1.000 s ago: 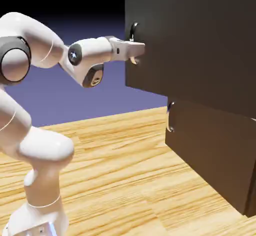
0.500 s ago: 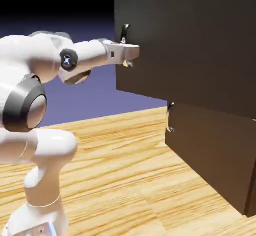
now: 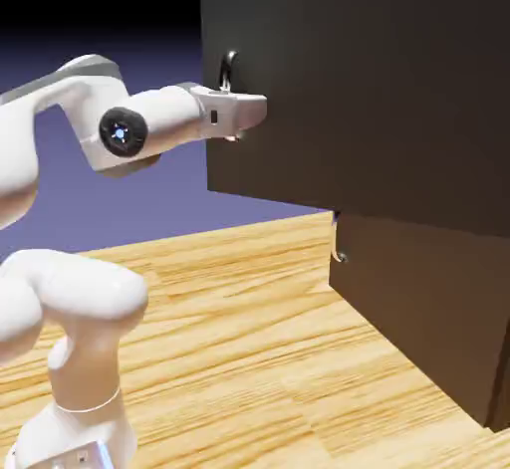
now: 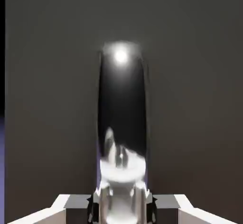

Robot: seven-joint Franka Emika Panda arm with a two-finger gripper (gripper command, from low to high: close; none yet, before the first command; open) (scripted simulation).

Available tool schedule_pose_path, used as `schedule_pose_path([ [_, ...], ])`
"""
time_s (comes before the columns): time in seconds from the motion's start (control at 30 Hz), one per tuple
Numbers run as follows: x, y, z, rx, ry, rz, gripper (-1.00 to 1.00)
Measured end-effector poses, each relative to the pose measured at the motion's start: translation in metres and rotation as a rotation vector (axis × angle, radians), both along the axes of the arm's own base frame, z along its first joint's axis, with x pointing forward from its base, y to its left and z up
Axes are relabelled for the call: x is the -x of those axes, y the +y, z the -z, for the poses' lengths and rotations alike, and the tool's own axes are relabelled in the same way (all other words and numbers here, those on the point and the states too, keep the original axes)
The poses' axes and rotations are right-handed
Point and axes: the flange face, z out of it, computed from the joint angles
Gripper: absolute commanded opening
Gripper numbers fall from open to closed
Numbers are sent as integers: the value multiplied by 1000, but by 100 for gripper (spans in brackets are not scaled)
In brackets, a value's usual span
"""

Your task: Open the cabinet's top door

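My claw (image 4: 121, 212) is pinching the curved silver handle (image 4: 121, 118) of the top door (image 4: 190, 99), one fingertip on either side of it. Seen along my claw, the handle runs straight ahead of me, upright in the middle of the hand view, with a bright glint at its far end and pale reflections lower down, close to my fingertips. The door's flat dark face lies just behind the handle and fills most of that view, its edge showing at the far left.

In the exterior view, the top door stands swung out from the cabinet (image 3: 418, 308), its free edge toward the exterior view's left. My claw is at the handle near that edge, and the handle's upper part rises above my claw. The lower panel's handle (image 3: 338, 240) sits below and to the exterior view's right of me, partly covered by the top door.
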Motion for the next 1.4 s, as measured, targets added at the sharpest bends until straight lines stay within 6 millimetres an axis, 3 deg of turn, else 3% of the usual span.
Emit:
schedule_pose_path([
  [0.3, 26, -50, 1, 1, 3, -105, -100],
  [0.6, 52, -117, 1, -1, 4, -242, -100],
  [0.77, 64, -166, 1, -2, 5, -337, -100],
  [1.0, 75, -250, 1, -1, 5, -496, -100],
  [1.4, 67, -370, 1, -1, 5, -723, -100],
])
